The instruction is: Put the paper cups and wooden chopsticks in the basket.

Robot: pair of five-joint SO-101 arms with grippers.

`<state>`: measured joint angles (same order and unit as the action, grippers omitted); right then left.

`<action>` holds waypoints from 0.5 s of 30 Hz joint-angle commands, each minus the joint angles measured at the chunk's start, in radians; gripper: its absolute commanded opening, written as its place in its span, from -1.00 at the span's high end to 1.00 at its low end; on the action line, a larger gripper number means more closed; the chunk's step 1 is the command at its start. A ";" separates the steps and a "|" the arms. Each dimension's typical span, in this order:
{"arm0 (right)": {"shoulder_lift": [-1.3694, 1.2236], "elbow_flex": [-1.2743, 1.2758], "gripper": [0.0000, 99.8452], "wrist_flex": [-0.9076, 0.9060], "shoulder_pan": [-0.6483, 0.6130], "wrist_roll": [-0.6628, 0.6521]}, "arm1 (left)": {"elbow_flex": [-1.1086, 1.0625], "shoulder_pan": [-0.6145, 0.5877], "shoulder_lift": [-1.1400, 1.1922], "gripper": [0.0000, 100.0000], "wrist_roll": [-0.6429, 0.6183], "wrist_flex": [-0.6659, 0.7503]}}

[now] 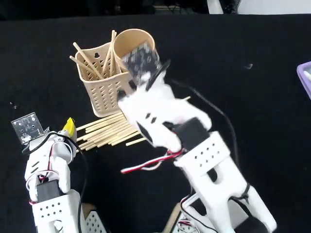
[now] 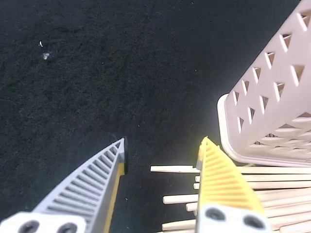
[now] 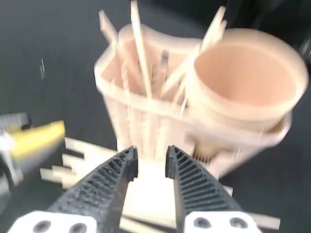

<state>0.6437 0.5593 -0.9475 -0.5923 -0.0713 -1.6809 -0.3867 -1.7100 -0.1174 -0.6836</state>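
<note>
A beige slotted basket (image 1: pixel 103 92) stands at the back left of the black table. It holds a paper cup (image 1: pixel 134 42) and several upright wooden chopsticks (image 1: pixel 90 63). More chopsticks (image 1: pixel 108 130) lie in a loose pile on the table just in front of it. My left gripper (image 2: pixel 163 150) is open with nothing between its fingers. It hangs over the left ends of the lying chopsticks (image 2: pixel 175 169), beside the basket (image 2: pixel 272 107). My right gripper (image 3: pixel 150 158) hovers close in front of the basket (image 3: pixel 160 121) and cup (image 3: pixel 245 82), over the pile, slightly open and holding nothing I can see.
In the high view the right arm's white body (image 1: pixel 160 116) covers the basket's front right corner and part of the pile. A purple object (image 1: pixel 305 76) sits at the table's right edge. Black cloth stretches open to the right and to the far left.
</note>
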 commanded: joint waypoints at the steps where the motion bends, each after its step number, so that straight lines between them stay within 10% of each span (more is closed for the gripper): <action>1: 0.047 0.191 0.80 0.100 0.077 0.012 | -0.024 -0.002 -0.009 0.52 0.008 0.009; 15: 0.045 0.611 0.80 0.566 0.436 0.104 | 0.125 -0.001 0.017 0.52 0.190 -0.153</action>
<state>0.6529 1.1684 -0.4289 -0.2363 0.0222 -1.6594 -0.3867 -1.7100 0.0269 -0.8232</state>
